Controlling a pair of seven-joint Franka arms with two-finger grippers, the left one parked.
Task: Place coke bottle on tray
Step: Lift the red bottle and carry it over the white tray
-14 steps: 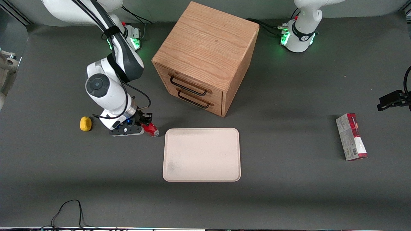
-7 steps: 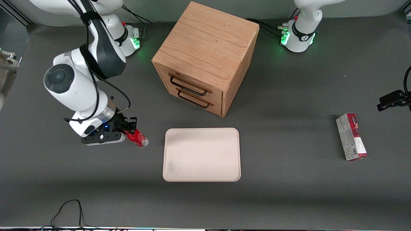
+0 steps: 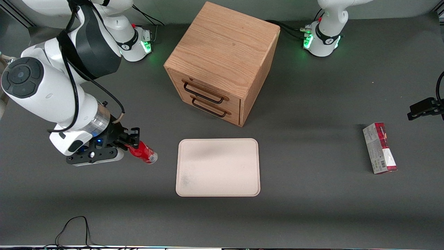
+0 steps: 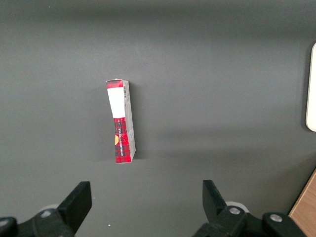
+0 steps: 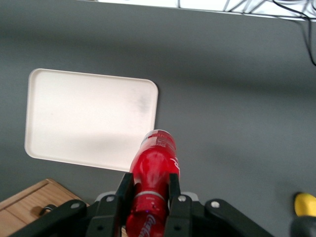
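Observation:
My gripper [image 3: 133,140] is shut on the coke bottle [image 3: 143,153], a small bright red bottle with a clear base. It holds the bottle lifted above the dark table, tilted with the base pointing toward the tray [image 3: 218,167]. The tray is a flat cream rectangle with a low rim, lying beside the bottle toward the parked arm's end. In the right wrist view the bottle [image 5: 154,170] sits between both black fingers [image 5: 122,191], and the tray [image 5: 74,118] shows past its base.
A wooden drawer cabinet [image 3: 222,62] stands farther from the front camera than the tray. A red-and-grey carton box [image 3: 379,148] lies toward the parked arm's end. A yellow object [image 5: 305,205] lies on the table near the working arm. A black cable [image 3: 74,227] loops at the table's front edge.
My gripper has lifted the bottle off the table and carried it up and toward the working arm's end. The yellow object is now hidden by the arm in the front view.

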